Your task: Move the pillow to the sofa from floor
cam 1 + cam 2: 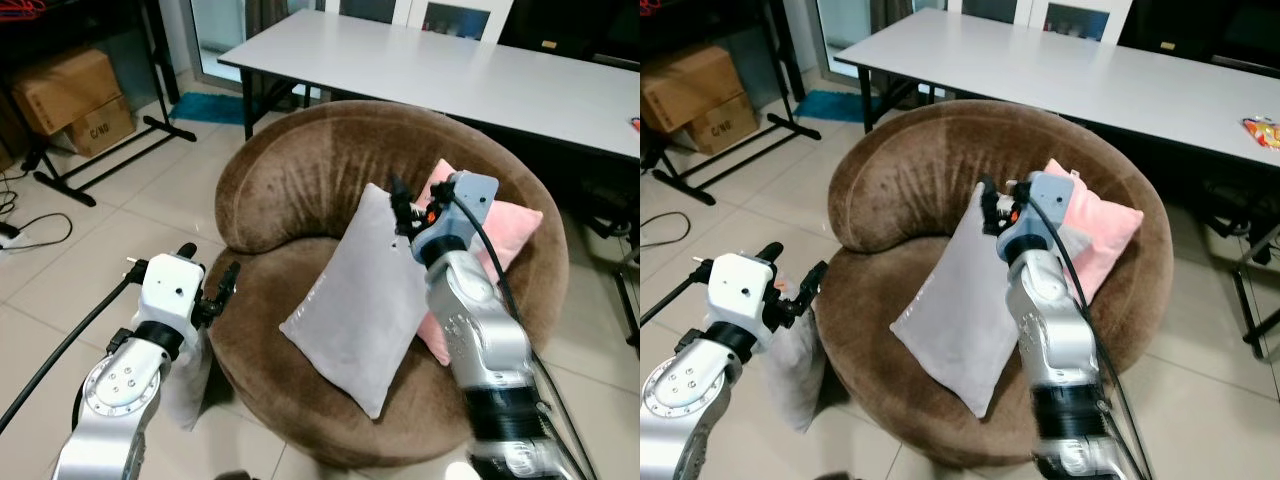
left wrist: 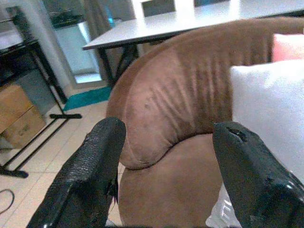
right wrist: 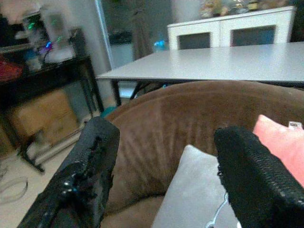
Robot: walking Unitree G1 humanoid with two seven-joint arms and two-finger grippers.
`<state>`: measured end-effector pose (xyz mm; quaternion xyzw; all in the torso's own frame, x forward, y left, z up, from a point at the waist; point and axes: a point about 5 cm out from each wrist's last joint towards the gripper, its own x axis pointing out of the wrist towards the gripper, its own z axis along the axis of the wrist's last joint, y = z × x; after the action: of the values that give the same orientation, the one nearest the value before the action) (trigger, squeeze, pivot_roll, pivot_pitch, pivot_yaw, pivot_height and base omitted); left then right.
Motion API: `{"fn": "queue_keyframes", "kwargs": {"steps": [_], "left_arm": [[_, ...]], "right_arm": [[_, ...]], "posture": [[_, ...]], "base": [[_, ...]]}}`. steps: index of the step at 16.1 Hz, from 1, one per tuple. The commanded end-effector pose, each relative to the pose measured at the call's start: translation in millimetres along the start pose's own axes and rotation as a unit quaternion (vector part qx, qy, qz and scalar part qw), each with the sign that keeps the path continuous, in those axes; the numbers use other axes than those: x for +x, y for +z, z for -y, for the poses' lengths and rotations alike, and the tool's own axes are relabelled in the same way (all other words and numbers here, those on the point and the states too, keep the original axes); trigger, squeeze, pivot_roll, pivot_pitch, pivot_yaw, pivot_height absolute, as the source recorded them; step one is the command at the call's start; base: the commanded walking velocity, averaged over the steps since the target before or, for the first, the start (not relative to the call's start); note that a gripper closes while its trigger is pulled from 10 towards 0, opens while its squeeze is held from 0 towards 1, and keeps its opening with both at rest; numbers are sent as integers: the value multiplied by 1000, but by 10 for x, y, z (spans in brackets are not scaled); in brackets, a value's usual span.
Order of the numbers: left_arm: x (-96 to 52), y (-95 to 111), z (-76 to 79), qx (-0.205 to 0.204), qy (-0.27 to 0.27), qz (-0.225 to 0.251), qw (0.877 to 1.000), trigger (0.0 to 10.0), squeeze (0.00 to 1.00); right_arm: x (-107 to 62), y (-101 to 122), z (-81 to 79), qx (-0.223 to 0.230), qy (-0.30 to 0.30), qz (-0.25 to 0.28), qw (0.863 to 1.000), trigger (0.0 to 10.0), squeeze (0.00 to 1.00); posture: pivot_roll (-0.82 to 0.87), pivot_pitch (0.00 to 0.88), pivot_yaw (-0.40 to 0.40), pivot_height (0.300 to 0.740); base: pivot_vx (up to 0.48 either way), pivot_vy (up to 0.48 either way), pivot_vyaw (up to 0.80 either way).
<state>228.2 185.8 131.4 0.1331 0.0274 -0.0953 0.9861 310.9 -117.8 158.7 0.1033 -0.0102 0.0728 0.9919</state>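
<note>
One grey pillow (image 1: 355,300) on sofa (image 1: 290,180)

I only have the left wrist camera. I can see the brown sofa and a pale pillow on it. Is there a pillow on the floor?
Observer: Yes. A grey floor pillow stands on the tiles beside the sofa, just below the open left gripper.
Operator: Where's the right arm?
Observer: The right gripper is open at the top corner of the grey seat pillow, and it isn't gripping it.
Operator: How many pillows are on the sofa?
Observer: Two. There's that grey one, and a pink pillow behind it against the backrest.
</note>
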Motion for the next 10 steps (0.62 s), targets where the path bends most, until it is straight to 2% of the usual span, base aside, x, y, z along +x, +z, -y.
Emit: {"fn": "queue_keyframes", "kwargs": {"steps": [1, 2, 3, 4, 8, 9, 10], "left_arm": [[-19, 24, -12, 4, 10, 5, 1000, 10000, 0], [-45, 26, -5, 0, 20, 6, 1000, 10000, 0], [-51, 25, -5, -1, 24, 5, 1000, 10000, 0], [-57, 16, -6, -2, 27, 4, 1000, 10000, 0], [-6, 18, -20, 2, 25, 2, 1000, 10000, 0], [6, 19, -20, 3, 25, 2, 1000, 10000, 0], [10, 20, -20, 3, 25, 2, 1000, 10000, 0]], "right_arm": [[-34, 28, -35, -9, 20, -2, 1000, 10000, 537], [-132, 13, -79, -23, 62, -15, 998, 10000, 357], [-155, 4, -88, -27, 73, -18, 997, 10000, 361], [-187, -32, -94, -29, 84, -26, 996, 10000, 400], [-237, -49, -87, -33, 70, -34, 996, 10000, 408], [-242, -74, -43, -10, 33, -33, 999, 10000, 451], [-233, -81, 0, -16, 11, -28, 999, 10000, 580]], "posture": [[-34, 0, -63, 740], [-25, 0, -72, 740], [-24, 0, -72, 740], [-27, 0, -69, 740], [-31, 0, -50, 740], [-32, 0, -48, 740], [-32, 0, -48, 740]], "base": [[0, 364, 0], [0, 446, 0], [0, 446, 0], [0, 446, 0], [0, 442, 0], [0, 446, 0], [0, 446, 0]]}}
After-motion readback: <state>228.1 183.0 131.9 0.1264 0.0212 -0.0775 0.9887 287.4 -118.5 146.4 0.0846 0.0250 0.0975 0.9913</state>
